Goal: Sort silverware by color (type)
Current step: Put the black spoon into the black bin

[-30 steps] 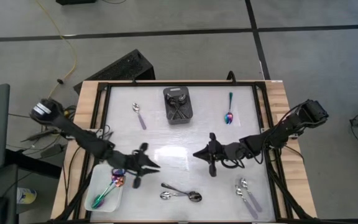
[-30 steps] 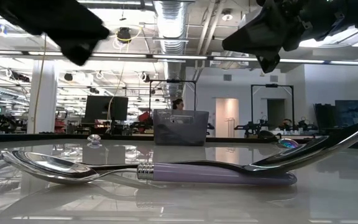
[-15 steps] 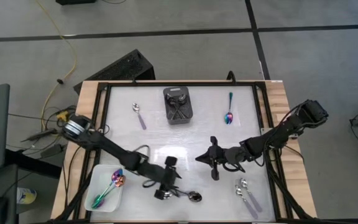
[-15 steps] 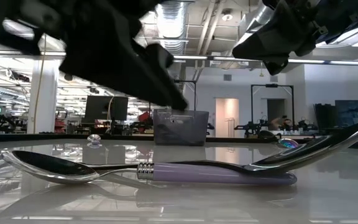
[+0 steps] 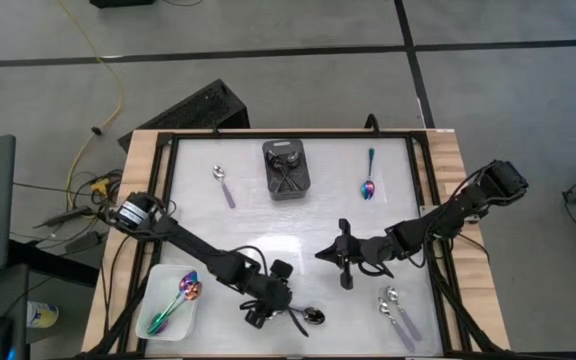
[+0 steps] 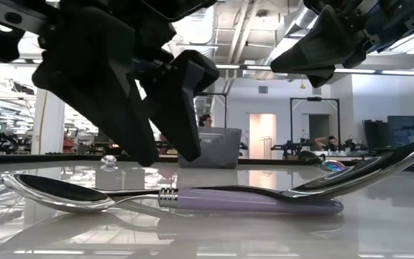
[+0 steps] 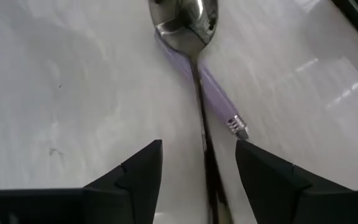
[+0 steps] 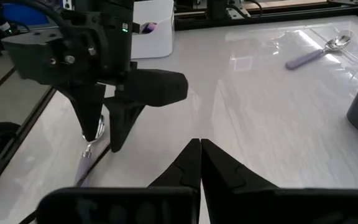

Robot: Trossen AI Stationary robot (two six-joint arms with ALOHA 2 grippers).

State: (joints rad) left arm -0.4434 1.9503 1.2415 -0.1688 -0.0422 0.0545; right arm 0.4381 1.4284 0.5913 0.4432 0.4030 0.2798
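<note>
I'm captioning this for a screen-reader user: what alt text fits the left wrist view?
The left gripper, fingers open, hovers over a white tabletop with a thin dark spoon handle running between its two dark fingers. That spoon lies across a lilac-handled spoon, its shiny bowl at the far end.

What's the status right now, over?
Left claw open, straddling dark spoon crossed over lilac-handled spoon. Right claw shut, hovering mid-table. Nothing blocking.

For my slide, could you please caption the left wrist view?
Open left gripper straddling a dark spoon lying across a lilac-handled spoon.
</note>
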